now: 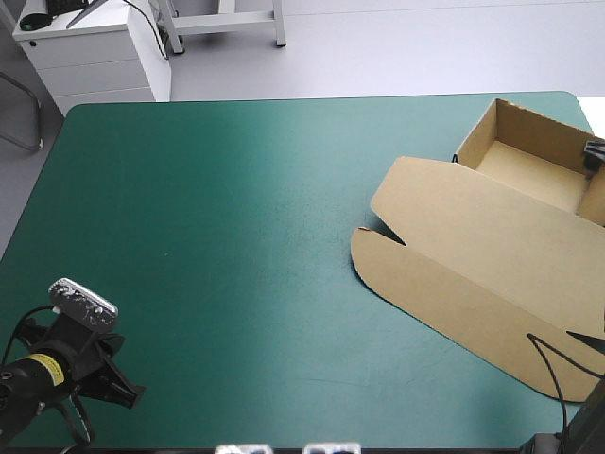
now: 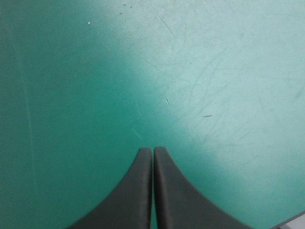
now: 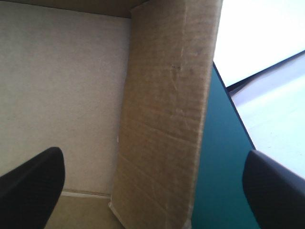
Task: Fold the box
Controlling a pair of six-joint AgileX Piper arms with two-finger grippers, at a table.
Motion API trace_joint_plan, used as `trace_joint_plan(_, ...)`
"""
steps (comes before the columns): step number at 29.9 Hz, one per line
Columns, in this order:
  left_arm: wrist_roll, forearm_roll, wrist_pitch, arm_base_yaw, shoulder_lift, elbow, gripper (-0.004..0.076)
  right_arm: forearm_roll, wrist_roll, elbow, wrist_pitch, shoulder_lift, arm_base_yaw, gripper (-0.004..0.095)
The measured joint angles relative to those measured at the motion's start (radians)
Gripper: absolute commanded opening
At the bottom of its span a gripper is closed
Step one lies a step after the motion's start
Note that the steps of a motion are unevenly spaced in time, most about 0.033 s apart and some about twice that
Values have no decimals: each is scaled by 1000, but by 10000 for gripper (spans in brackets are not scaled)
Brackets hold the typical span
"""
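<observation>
The brown box (image 1: 473, 255) lies at the worktop's (image 1: 217, 236) far right corner, tray open, lid flat. Only the right wrist view shows the right pincer (image 3: 152, 157) spread astride a tray wall (image 3: 167, 109), seemingly clear of it. The left pincer (image 2: 153, 150) is clenched over the teal-green cover (image 2: 214, 71).

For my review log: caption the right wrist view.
Open right gripper straddles a raised wall of the box.

High view downward, left wrist near teal-green cover (image 2: 214, 71), right near box (image 3: 167, 119)

Teal-green table (image 1: 236, 236) w/ brown box (image 1: 473, 255) (lid flat) at rt edge
</observation>
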Motion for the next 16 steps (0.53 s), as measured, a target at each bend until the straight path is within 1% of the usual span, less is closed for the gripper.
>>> trace_joint_plan(2, 0, 0, 0, 0, 0, 0, -8, 4, -10, 0, 1, -41, 0, 599)
trace_joint_plan(3, 0, 0, 0, 0, 0, 0, -8, 4, -13, 0, 1, -61, 0, 535)
trace_joint_plan(8, 0, 0, 2, 0, 0, 0, -8, 3, -19, 0, 2, -193, 0, -8)
trace_joint_plan(12, 0, -1, 2, 0, 0, 0, -8, 39, -24, -2, 14, -295, 0, -18)
trace_joint_plan(16, 0, -1, 2, 0, 0, 0, -8, 125, -60, -3, 19, -392, 0, -18)
